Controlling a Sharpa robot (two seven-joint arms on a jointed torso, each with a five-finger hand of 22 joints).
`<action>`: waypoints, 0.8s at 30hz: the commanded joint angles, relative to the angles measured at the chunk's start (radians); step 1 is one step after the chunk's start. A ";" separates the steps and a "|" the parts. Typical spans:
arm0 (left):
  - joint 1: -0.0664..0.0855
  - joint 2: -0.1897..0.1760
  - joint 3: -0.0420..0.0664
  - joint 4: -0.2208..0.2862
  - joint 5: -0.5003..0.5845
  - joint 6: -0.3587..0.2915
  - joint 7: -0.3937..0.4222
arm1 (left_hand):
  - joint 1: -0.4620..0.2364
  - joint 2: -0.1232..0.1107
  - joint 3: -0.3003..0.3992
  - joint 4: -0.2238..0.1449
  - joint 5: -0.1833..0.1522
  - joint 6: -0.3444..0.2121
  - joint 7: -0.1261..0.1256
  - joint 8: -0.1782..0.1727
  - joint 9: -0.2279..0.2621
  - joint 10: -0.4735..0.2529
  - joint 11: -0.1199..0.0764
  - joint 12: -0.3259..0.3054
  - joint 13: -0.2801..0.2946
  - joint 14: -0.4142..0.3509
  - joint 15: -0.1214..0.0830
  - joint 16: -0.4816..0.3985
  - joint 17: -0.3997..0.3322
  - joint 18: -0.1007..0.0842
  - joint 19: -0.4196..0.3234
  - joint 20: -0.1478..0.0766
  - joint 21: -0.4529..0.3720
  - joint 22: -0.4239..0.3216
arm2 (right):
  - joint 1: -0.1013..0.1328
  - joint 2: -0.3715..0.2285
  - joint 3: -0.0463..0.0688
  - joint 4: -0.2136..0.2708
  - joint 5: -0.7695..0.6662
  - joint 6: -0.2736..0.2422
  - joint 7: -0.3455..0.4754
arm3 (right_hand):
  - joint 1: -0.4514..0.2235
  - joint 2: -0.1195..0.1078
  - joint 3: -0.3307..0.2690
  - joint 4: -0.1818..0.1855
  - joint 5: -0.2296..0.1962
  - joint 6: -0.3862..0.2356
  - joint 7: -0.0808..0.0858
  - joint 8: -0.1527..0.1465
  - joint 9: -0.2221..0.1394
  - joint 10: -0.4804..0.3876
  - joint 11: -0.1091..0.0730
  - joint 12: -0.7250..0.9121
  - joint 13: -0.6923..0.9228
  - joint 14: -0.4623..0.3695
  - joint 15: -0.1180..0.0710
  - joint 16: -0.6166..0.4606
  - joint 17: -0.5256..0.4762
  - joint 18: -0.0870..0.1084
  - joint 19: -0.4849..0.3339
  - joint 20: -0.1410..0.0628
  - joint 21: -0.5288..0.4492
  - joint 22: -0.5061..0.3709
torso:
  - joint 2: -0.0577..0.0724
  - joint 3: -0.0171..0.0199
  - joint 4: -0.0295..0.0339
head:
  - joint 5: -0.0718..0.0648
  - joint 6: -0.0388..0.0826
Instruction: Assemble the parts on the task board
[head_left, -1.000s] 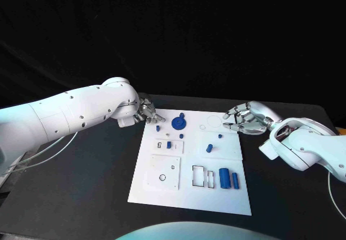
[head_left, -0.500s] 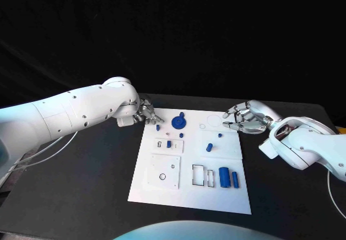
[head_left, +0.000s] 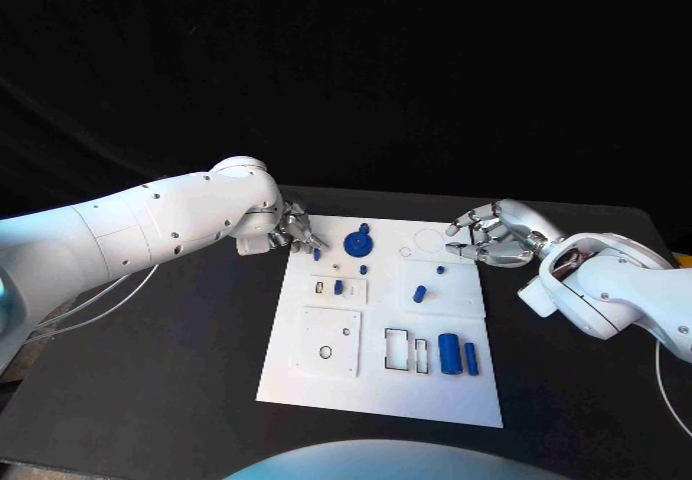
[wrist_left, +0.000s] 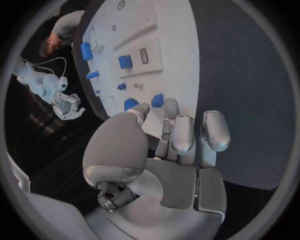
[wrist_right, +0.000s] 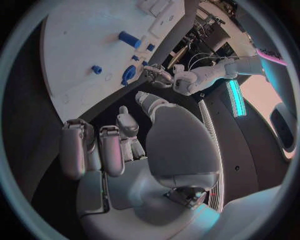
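The left robot hand (head_left: 296, 231) hangs at the far left corner of the task board (head_left: 378, 400), just beside a small blue part (head_left: 316, 255) and the blue disc (head_left: 358, 242). The right robot hand (head_left: 490, 238) hovers off the board's far right edge. Between them the board lies open from above, with two blue cylinders (head_left: 457, 357) near the right edge. Bare black counter (head_left: 159, 380) flanks the board on both sides.
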 joint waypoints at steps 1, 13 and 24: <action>0.000 0.004 0.000 0.000 -0.004 0.013 0.002 | 0.016 0.000 0.014 0.000 0.004 0.009 -0.001 -0.005 -0.003 0.005 -0.002 -0.004 -0.003 0.007 0.000 -0.001 0.001 0.012 0.008 -0.001 0.005 0.005 | -0.001 0.001 0.000 0.001 -0.006 0.004 0.002 | -0.006 0.003 0.001 0.007 -0.003 -0.005 0.002 0.007 0.002 -0.004 -0.001 -0.004 0.000 0.058 -0.004 -0.005 0.067 0.007 -0.006 -0.003 -0.003 0.124 | -0.001 0.0010 0.0003 | -0.001 -0.001; -0.001 0.006 0.000 0.000 0.016 -0.006 0.010 | 0.091 0.003 0.128 -0.005 -0.001 0.022 -0.011 0.005 -0.019 0.012 -0.012 -0.011 -0.017 0.007 -0.010 -0.001 0.001 0.011 0.012 -0.007 0.008 0.011 | -0.001 0.002 0.000 0.001 -0.006 0.005 0.001 | -0.005 0.003 0.001 0.007 -0.003 -0.005 0.002 0.007 0.002 -0.004 -0.001 -0.004 -0.001 0.058 -0.004 -0.005 0.066 0.008 -0.006 -0.003 -0.004 0.124 | -0.001 0.0017 -0.0001 | 0.000 -0.003; -0.001 -0.008 0.001 0.008 0.100 -0.037 0.013 | 0.144 -0.054 0.505 -0.121 -0.031 -0.016 -0.020 0.120 0.057 0.049 -0.022 -0.010 -0.021 0.008 -0.017 0.000 0.002 0.006 0.027 -0.017 0.023 0.043 | -0.001 0.003 0.000 -0.002 -0.006 0.004 0.001 | -0.005 0.004 0.001 0.007 -0.002 -0.005 0.002 0.008 0.002 -0.004 -0.001 -0.004 0.000 0.058 -0.004 -0.006 0.065 0.008 -0.007 -0.003 -0.004 0.124 | -0.001 0.0016 0.0008 | -0.001 -0.007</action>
